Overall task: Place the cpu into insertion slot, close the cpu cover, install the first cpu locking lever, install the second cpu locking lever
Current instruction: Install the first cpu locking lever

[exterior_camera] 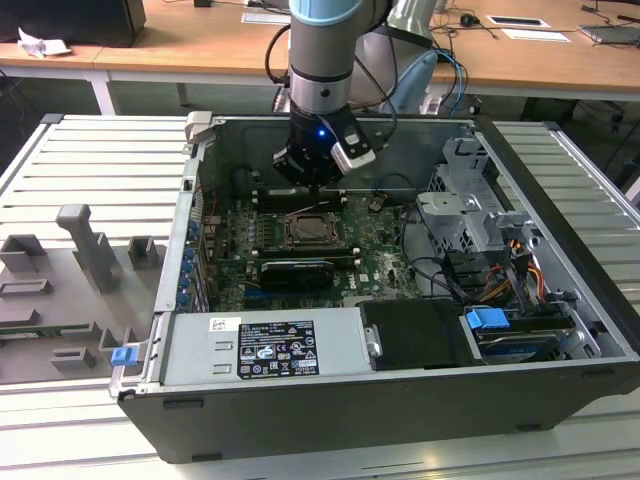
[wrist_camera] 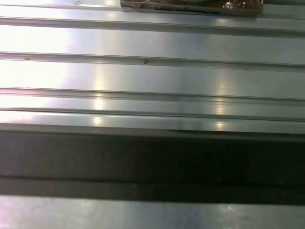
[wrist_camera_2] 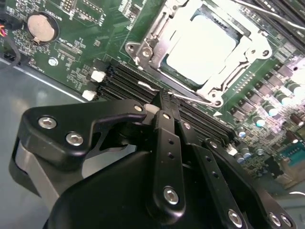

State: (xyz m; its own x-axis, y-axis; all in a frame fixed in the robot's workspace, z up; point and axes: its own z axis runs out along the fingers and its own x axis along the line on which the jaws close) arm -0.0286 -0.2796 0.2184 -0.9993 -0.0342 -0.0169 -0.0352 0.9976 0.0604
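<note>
In the second wrist view the cpu (wrist_camera_2: pixel 200 47) lies flat in the insertion slot (wrist_camera_2: pixel 178 78), its pale face bright. The cpu cover (wrist_camera_2: pixel 143 45) is folded down around it, framing the chip in its window. A thin silver locking lever (wrist_camera_2: pixel 195 99) runs along the socket's near edge. My gripper (wrist_camera_2: pixel 164 98) is shut, its black fingertips (wrist_camera_2: pixel 166 114) together right at the end of that lever wire; nothing shows between them. In the exterior view the gripper (exterior_camera: pixel 313 185) hangs just above the socket (exterior_camera: pixel 315 232) inside the open computer case.
Black memory slots (wrist_camera_2: pixel 126 78) and a coin battery (wrist_camera_2: pixel 42 26) lie beside the socket. The case holds a power supply (exterior_camera: pixel 265 345), a drive cage (exterior_camera: pixel 470 210) and cables (exterior_camera: pixel 500 275). Grey fixtures (exterior_camera: pixel 85 250) stand on the ribbed table at the exterior view's left.
</note>
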